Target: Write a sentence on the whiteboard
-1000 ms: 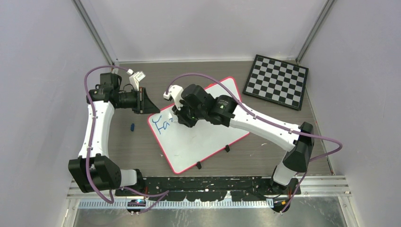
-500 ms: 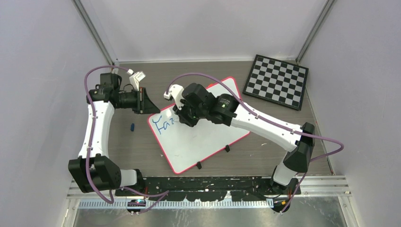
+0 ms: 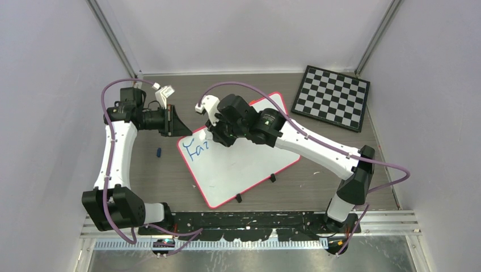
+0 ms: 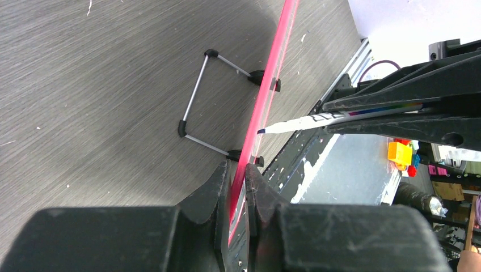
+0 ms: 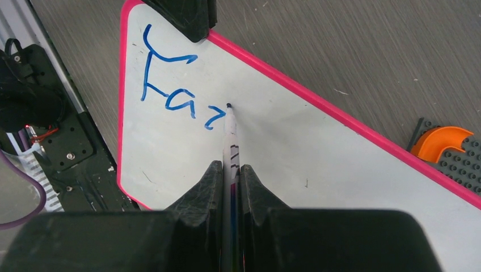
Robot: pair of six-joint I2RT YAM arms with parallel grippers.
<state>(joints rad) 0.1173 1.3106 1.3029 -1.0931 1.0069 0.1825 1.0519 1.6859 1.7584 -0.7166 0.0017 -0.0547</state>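
Both grippers are clamped: the right gripper [image 5: 230, 168] on a marker [image 5: 231, 139] whose tip meets the whiteboard [image 5: 323, 153] just past the sentence [image 5: 170, 97], reading "Faz"; the left gripper [image 4: 238, 173] on the board's pink rim beside those letters. White surface spreads beyond the tip toward the opposite rim.

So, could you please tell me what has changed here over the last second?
The right tool, shut on the marker, moved a little toward the far edge of the whiteboard, so the third stroke of the blue writing now shows clear of it. The left tool stayed clamped on the board's pink rim; the board and the chessboard did not move.
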